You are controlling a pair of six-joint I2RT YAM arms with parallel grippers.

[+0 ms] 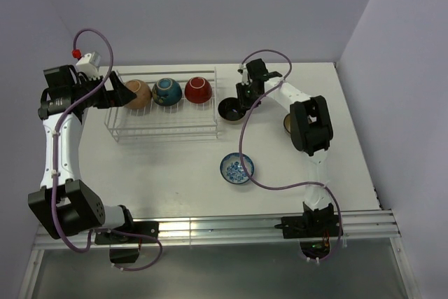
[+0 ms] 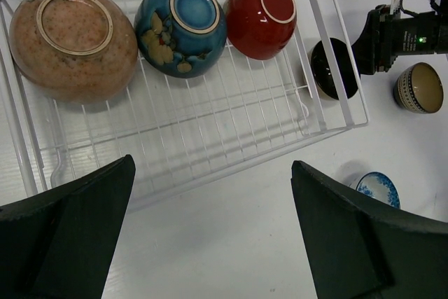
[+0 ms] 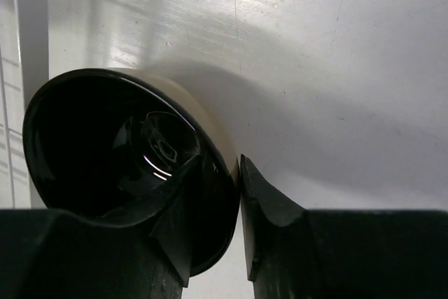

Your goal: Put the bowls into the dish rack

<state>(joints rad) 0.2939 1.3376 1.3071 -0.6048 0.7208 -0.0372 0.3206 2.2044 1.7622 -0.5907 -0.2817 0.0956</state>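
The white wire dish rack point(image 1: 161, 122) holds three bowls on their sides along its far wall: a tan one point(image 1: 138, 94), a blue one point(image 1: 167, 92) and a red one point(image 1: 198, 90). They also show in the left wrist view as tan point(image 2: 70, 40), blue point(image 2: 180, 29) and red point(image 2: 262, 8). My right gripper point(image 1: 245, 101) is closing on the rim of a black bowl point(image 1: 229, 110), one finger inside and one outside point(image 3: 234, 173). The bowl point(image 3: 119, 152) is tilted, just right of the rack. My left gripper point(image 1: 120, 94) is open and empty over the rack's left end point(image 2: 213, 166).
A blue-and-white patterned bowl point(image 1: 236, 168) sits upright on the table in front of the rack's right end. A bowl with a tan inside point(image 2: 418, 87) stands right of the black one, half hidden by the right arm in the top view point(image 1: 287, 124).
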